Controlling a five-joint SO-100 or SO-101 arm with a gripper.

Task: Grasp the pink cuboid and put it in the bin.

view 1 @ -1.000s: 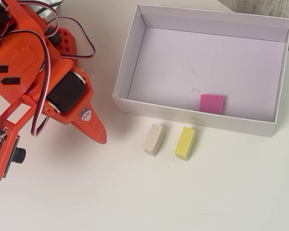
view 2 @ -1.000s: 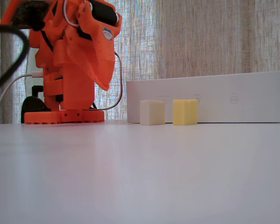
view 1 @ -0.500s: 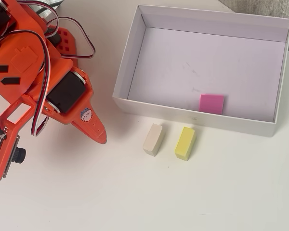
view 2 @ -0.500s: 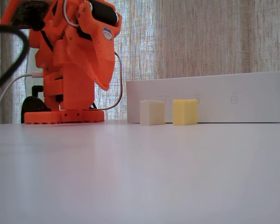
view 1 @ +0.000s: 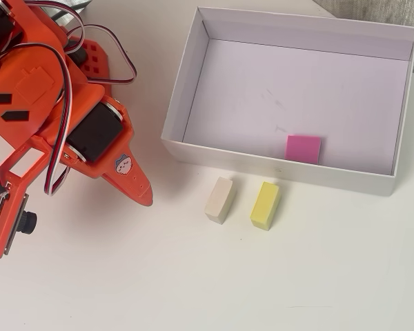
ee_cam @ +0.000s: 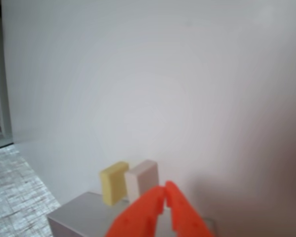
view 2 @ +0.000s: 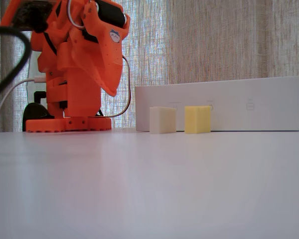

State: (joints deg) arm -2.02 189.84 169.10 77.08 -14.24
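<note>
Overhead view: the pink cuboid point(view 1: 303, 149) is already lying flat on the bin point(view 1: 186, 93) floor, near the front wall, so the drop looks done to me. The arm's fingers point(view 1: 143, 193) are sitting off to the left over the bare surface point(view 1: 207, 283), well apart from the cream block point(view 1: 219, 200) and yellow block point(view 1: 265, 205).

Fixed view: only the bin's side wall is showing, cuboid hidden.

Wrist view: fingers point(ee_cam: 166, 190) are pinching together, gripping nothing.

Next move, I'm guessing: just parking the arm.
</note>
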